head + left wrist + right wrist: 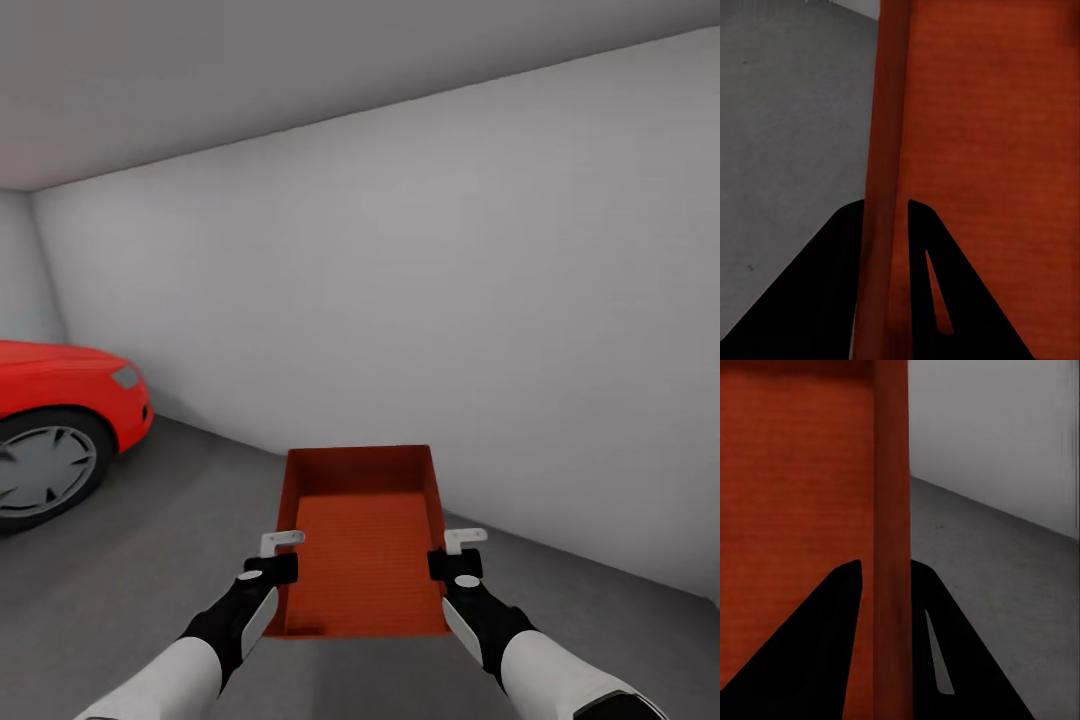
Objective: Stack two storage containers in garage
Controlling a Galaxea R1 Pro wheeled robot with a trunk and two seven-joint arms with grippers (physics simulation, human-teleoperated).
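A plain pale grey wall (420,300) rises over the dark grey concrete floor (150,560), with a red car (60,420) well off to the left of the orange-red rectangular topless bin (365,560). The bin is held above the floor, near the wall. The left hand (282,555) is clamped on its left wall and the right hand (458,552) on its right wall.

Open floor (180,560) lies ahead, hemmed by the grey wall (450,330) (close behind) and red car (60,410) at left.

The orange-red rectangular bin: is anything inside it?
No, the head view shows the orange-red rectangular topless bin holding nothing, just its bare ribbed bottom.
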